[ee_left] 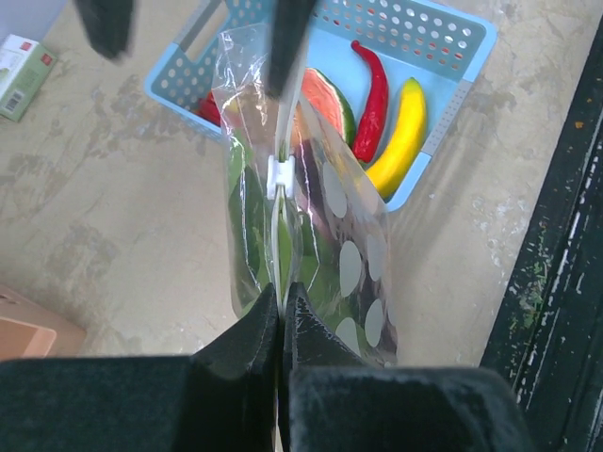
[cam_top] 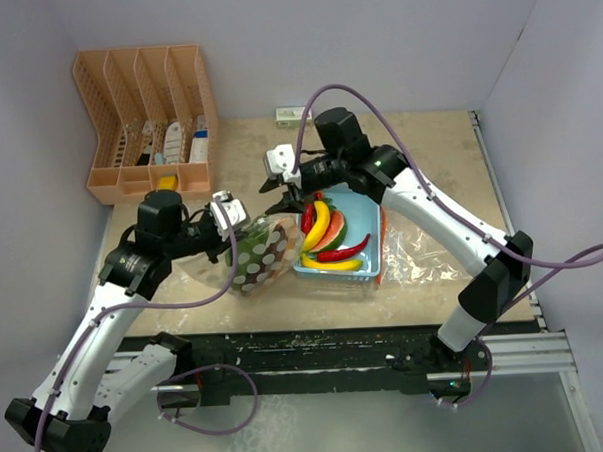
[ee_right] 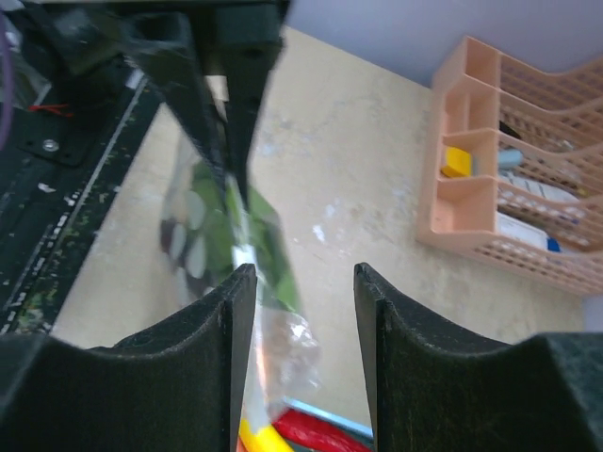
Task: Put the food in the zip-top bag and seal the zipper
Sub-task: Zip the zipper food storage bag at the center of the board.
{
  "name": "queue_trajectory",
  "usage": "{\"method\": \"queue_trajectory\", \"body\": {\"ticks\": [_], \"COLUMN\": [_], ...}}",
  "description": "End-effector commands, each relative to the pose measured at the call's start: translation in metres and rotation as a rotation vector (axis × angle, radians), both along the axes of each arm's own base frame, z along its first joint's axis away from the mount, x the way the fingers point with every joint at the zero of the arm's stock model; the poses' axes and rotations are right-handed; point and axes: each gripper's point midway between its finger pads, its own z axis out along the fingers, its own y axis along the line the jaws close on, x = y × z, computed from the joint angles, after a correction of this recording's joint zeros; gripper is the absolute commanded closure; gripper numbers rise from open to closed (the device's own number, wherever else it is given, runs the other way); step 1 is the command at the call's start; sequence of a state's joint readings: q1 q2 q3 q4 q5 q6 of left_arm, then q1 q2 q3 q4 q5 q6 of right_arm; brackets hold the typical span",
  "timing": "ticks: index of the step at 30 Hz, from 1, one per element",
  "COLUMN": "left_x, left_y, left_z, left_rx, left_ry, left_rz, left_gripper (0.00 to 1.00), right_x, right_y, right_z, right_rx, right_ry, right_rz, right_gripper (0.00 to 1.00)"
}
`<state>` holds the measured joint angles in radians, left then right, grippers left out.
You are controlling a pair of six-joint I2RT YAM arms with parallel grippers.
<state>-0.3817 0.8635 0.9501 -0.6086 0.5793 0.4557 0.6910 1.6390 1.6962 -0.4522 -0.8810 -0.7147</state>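
Left claw (ee_left: 281,299) tight on bag (ee_left: 332,212)

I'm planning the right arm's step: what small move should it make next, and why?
Probably move in and close the right claw on the free end of the clear spotted zip-top bag: the claw is open with that end not yet between its jaws, while the left claw pinches the opposite end.

A peach rack (cam_top: 145,123) stands at my far left (items in its slots); a small box (cam_top: 293,115) lies farther right.
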Motion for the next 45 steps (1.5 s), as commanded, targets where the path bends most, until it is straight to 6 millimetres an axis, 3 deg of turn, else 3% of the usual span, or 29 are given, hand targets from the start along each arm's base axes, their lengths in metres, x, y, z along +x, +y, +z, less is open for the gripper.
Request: {"method": "queue_trajectory", "body": {"ticks": [1, 5, 15, 27, 37, 42, 45], "left_x": [0.012, 0.013, 0.015, 0.015, 0.015, 0.014, 0.014], "left_y": [0.004, 0.008, 0.007, 0.006, 0.008, 0.008, 0.009], "left_z": [0.049, 0.067, 0.069, 0.071, 0.068, 0.067, 0.067], "left_rx": [-0.04, -0.047, -0.044, -0.045, -0.042, -0.042, -0.038], "left_ry": [-0.145, -0.193, -0.196, -0.201, -0.195, -0.196, -0.195], "left_rz": [0.047, 0.07, 0.067, 0.06, 0.065, 0.067, 0.074], "left_gripper": [1.0, 1.0, 1.0, 1.0, 1.0, 1.0, 1.0], "right_x": [-0.02, -0.025, -0.014, -0.015, -0.02, -0.02, -0.02], "right_y": [0.003, 0.004, 0.021, 0.033, 0.034, 0.035, 0.035], "right_z": [0.017, 0.025, 0.017, 0.011, 0.015, 0.014, 0.014], "right_rx": [0.027, 0.038, 0.019, 0.008, 0.017, 0.012, 0.006], "right_ry": [-0.028, -0.029, -0.034, -0.01, -0.01, 0.002, 0.012], "right_rz": [0.049, 0.067, 0.008, 0.043, 0.067, 0.07, 0.069], "right_gripper": [0.52, 0.53, 0.53, 0.56, 0.73, 0.91, 0.96]}}
